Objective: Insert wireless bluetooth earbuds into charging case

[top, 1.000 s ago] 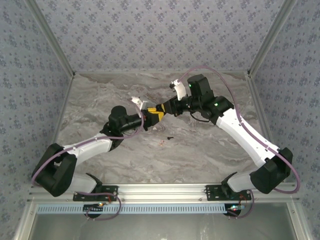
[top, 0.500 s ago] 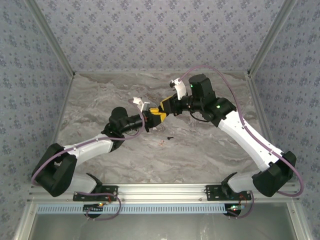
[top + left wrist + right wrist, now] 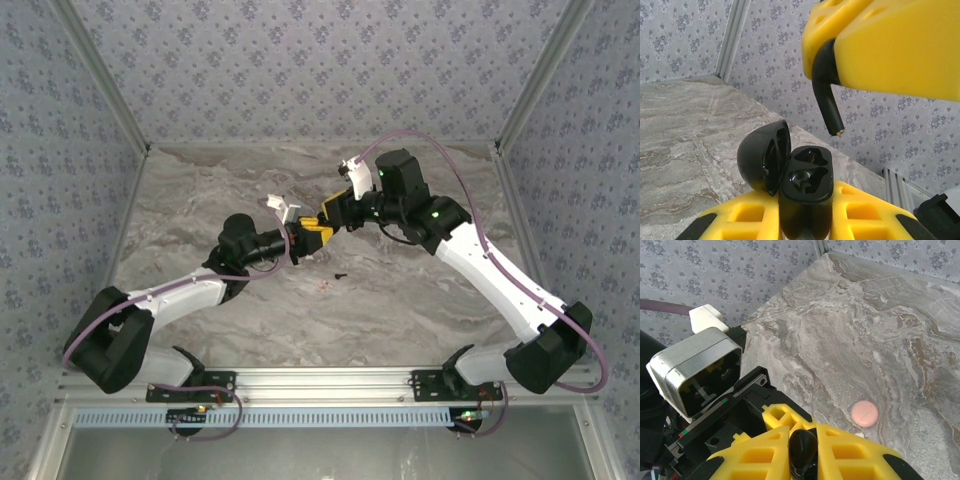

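My left gripper (image 3: 805, 212) is shut on the charging case (image 3: 806, 182), a black case held upright with its lid (image 3: 762, 157) swung open to the left. Both of its sockets are empty. My right gripper (image 3: 803, 440) is shut on one black earbud (image 3: 803, 450). In the left wrist view that earbud's stem (image 3: 829, 102) hangs from the yellow fingers (image 3: 890, 45) a little above the case, apart from it. In the top view the two grippers (image 3: 305, 238) (image 3: 330, 214) meet tip to tip over the middle of the table. A second earbud (image 3: 340, 274) lies on the table just in front of them.
A small salmon-pink disc (image 3: 865, 413) lies flat on the marble table (image 3: 880, 330) below the right gripper, and in the top view this disc (image 3: 322, 284) can't be made out. Patterned walls (image 3: 320, 60) enclose the table on three sides.
The right gripper has risen slightly and the left gripper has shifted slightly right, with the held earbud above the open case. In the last half second hardly anything moved.
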